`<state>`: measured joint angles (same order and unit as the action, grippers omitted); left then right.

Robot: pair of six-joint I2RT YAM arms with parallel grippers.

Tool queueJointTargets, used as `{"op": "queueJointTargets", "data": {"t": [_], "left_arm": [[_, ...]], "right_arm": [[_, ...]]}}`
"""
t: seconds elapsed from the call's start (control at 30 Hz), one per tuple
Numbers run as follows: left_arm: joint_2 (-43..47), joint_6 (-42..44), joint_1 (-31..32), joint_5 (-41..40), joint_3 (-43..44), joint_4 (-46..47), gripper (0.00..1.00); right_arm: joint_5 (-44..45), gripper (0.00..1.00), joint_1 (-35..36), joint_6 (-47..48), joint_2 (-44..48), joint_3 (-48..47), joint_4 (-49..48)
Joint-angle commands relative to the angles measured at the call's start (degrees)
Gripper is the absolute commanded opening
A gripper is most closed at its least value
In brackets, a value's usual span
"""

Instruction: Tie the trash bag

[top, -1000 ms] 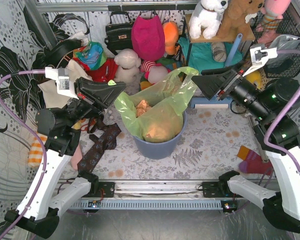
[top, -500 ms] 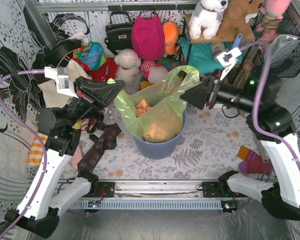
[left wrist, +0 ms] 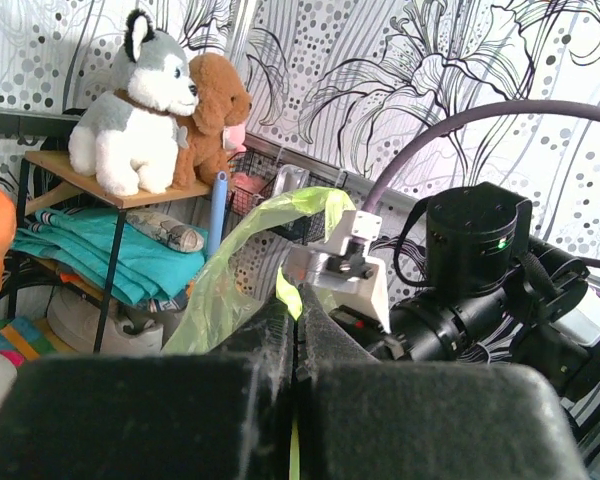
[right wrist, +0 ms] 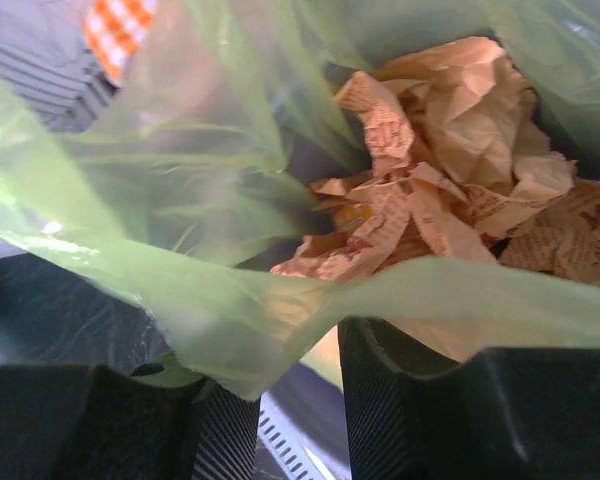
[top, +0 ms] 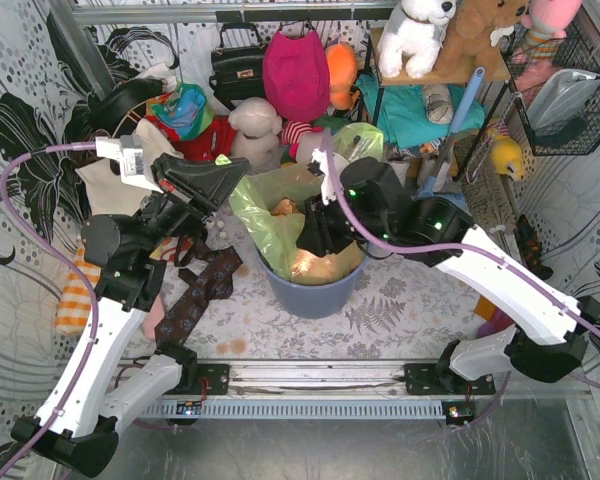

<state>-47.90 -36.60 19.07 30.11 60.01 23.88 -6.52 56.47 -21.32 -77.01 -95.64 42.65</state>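
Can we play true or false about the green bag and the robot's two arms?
1. The trash bag sits inside a blue-grey bin. True.
2. The left end effector is wide open and empty. False: it is shut, pinching a strip of the green bag.
3. Crumpled tan paper lies inside the bag. True.
4. The right end effector hangs far from the bag, near the table's edge. False: it is over the bin's mouth, its fingers apart, with the bag's edge draped between them.
5. The bag is tied in a knot. False: its mouth is open and no knot shows.
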Motion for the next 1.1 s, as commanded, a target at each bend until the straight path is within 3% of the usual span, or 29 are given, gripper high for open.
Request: {"op": "queueJointTargets", "data": {"t": [0.0, 0.17, 0.6, 0.83, 1.07], "left_arm": [[0.8, 1.0, -0.1, -1.3, -0.8, 1.5, 0.00], [1.2, 1.1, -0.1, -1.0, -2.0, 1.1, 0.00], [3.5, 0.3, -0.1, -1.6, -9.0, -2.3, 0.00], [3.5, -0.3, -0.1, -0.5, -10.8, -2.5, 0.00], [4.0, -1.1, -0.1, 0.5, -10.2, -1.4, 0.00]], "right_arm": [[9.5, 0.34, 1.2, 2.4, -3.1, -4.6, 3.0], [10.4, 0.33, 1.6, 3.6, -7.0, -3.8, 4.5], [9.2, 0.32, 1.6, 0.5, -8.5, 13.7, 1.7], [9.7, 0.32, 1.6, 1.1, -10.2, 10.4, 3.9], [10.3, 0.45, 1.5, 1.5, -4.9, -3.1, 10.1]]}}
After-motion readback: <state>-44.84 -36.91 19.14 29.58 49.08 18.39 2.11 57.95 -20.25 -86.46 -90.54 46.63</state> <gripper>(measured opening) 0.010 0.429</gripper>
